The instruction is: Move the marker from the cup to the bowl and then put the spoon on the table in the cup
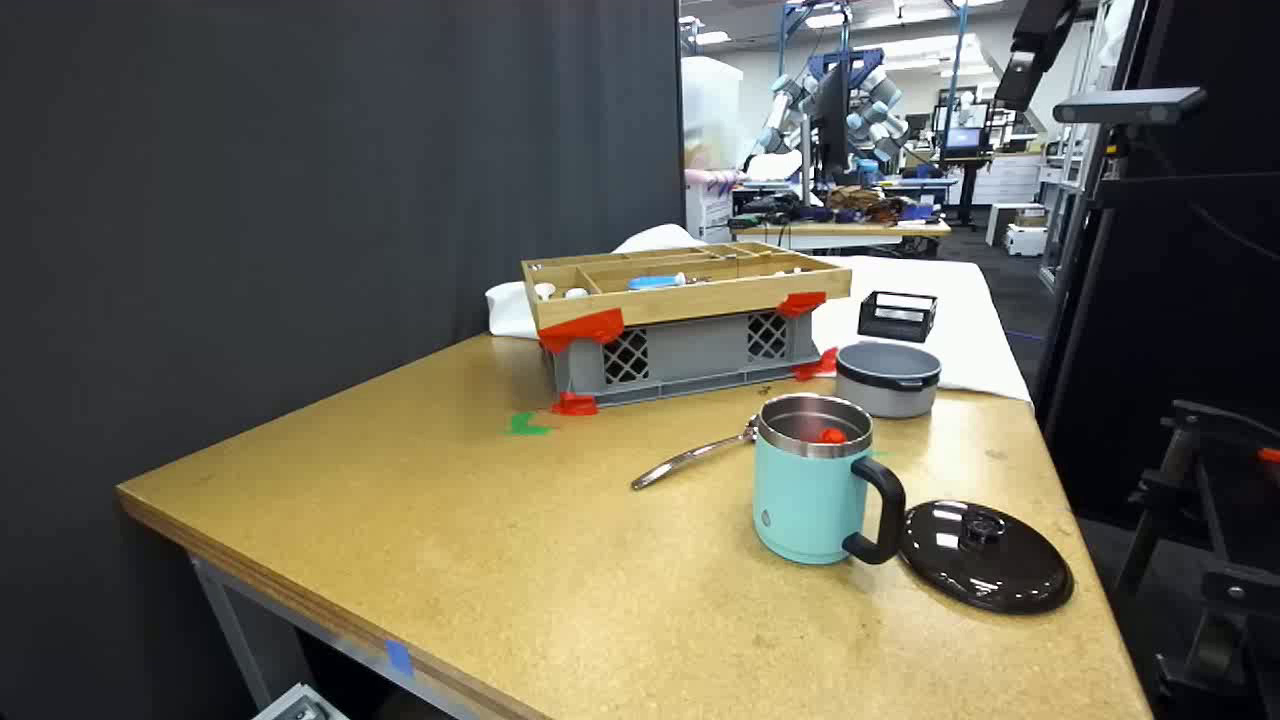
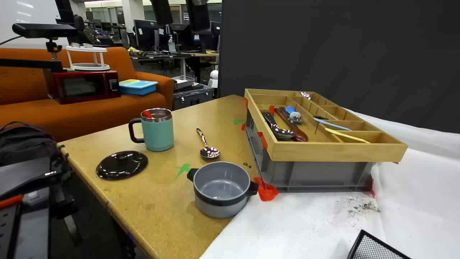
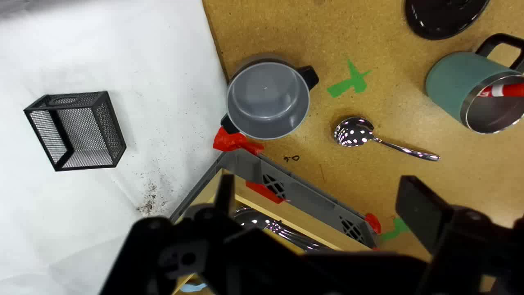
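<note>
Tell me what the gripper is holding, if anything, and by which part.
Nothing is held: the gripper stands open, and the marker sits in the cup.

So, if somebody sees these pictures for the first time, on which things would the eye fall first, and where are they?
Probably the teal mug, standing on the table with a red marker inside and a black lid lying close by. Next might come the wooden tray on the gray crate, with bright red tape at several spots. Beyond the table in an exterior view, the orange sofa stands out.
</note>
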{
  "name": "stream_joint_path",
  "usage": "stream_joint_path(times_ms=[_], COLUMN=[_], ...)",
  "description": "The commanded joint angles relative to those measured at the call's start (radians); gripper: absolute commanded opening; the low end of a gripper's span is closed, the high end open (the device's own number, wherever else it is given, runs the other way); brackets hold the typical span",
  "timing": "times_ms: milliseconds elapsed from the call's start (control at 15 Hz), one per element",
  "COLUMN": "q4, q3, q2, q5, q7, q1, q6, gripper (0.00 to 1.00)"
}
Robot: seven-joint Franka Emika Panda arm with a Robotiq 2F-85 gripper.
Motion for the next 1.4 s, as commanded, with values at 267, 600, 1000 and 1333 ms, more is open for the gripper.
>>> stream_joint_path(times_ms=[267,600,1000,1333], q4=[0.002,0.013,0.035,0.099], q3=[0.013,0.037,0.125,0.237], q2=[0.001,0.077,0.288,0.417], q5=[0.011,0.037,0.239,0.447], q7=[-0.007,0.066,0.293,0.536], q1=[-0.013,-0.007,0.053,0.117], q6=[-0.003,-0.038,-0.108,-0.134], gripper=[1.00,1.00,1.00,1.00])
